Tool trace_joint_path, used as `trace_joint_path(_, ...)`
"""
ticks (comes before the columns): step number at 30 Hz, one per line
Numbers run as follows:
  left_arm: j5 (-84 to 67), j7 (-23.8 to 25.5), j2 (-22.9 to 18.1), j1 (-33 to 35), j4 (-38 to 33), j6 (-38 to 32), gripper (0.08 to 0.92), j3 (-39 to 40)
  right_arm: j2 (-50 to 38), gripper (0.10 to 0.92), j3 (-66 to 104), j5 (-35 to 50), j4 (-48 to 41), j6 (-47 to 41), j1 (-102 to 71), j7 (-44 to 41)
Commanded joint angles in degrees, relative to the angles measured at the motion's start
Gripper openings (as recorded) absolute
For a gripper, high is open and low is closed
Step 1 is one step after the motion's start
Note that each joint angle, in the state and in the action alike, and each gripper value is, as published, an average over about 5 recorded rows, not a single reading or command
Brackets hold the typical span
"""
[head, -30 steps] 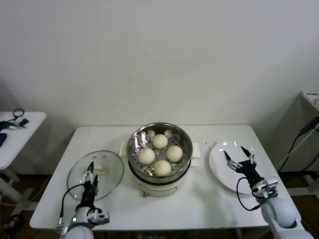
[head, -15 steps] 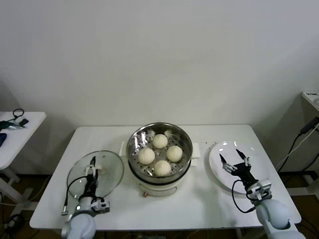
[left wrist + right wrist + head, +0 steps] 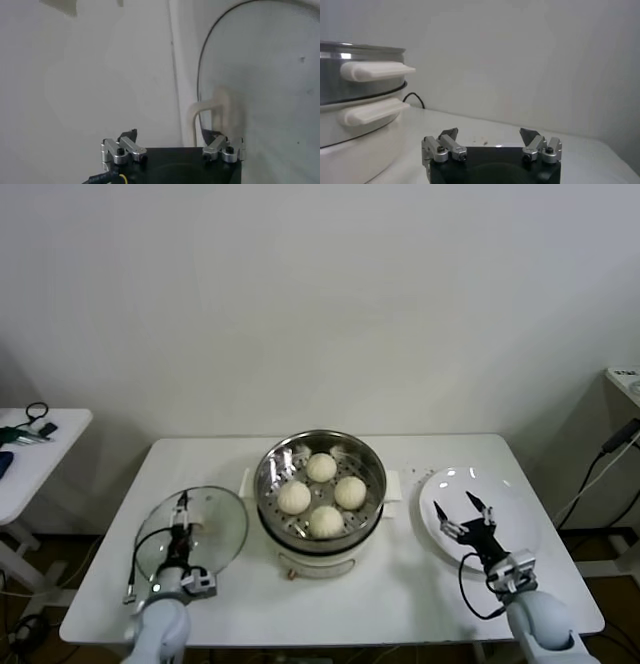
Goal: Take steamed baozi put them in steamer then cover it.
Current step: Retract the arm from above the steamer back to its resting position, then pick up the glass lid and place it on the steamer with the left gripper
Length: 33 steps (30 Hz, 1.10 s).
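The steamer point(image 3: 372, 469) stands mid-table, uncovered, with several steamed baozi point(image 3: 321, 467) lying on its perforated tray. To its left the glass cover point(image 3: 222, 529) lies flat on the table. My left gripper point(image 3: 181, 514) is open above it, with nothing between its fingers. In the left wrist view that gripper point(image 3: 170, 136) sits just short of the cover's whitish handle point(image 3: 212, 105). My right gripper point(image 3: 462, 511) hangs open and empty over the white plate point(image 3: 515, 524). The right wrist view has this gripper point(image 3: 489, 132) level with the steamer's side handles point(image 3: 377, 70).
The white table point(image 3: 420, 594) carries the steamer, the cover and the bare plate. A small side table point(image 3: 60, 424) with dark items stands at the far left. A cable point(image 3: 600, 474) hangs beyond the table's right end.
My left gripper has moved away from me, farther over the cover toward its handle. My right gripper has drawn back toward me and slightly left across the plate. Both stay open.
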Motion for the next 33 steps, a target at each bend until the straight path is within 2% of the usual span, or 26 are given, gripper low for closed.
trace_joint_path(1,-1.2,-0.4,0.9,-2.2,2.1,-0.6,0.823,0.1,0.9,0.823,0.0,-0.9,-0.8,0.3,0.0,-0.4)
trace_joint_path(4,-1.8,-0.4,1.0,-2.4,2.2,-1.2,0.822,0.2,1.2,0.823,0.0,-1.4,-1.1,0.4,0.0,-0.6)
trace_joint_path(7,-2.0,-0.4,1.0,-2.5,2.2,-1.6,0.784,0.4,1.5,0.823,0.1,-1.7,-1.5,0.5,-0.1,-0.8)
trace_joint_path(18,-2.4,0.0,1.3,-2.0,1.9,-2.4,0.464,0.5,2.3,0.823,0.7,-2.4,-2.4,1.0,0.0,-1.1)
trace_joint_path(26,-3.7,0.2,2.4,-0.5,-1.9,-2.5,0.212,0.3,2.3,0.823,0.9,-2.8,-3.2,1.6,0.2,-1.3)
trace_joint_path(29,-4.5,0.5,3.1,0.7,-4.6,-2.1,0.158,0.3,1.9,0.823,1.1,-2.8,-3.6,1.7,0.4,-1.3)
trace_joint_path(33,-5.6,1.0,4.4,3.0,-9.2,-1.1,0.152,-0.2,1.3,0.823,1.2,-2.7,-3.7,1.7,0.6,-1.3)
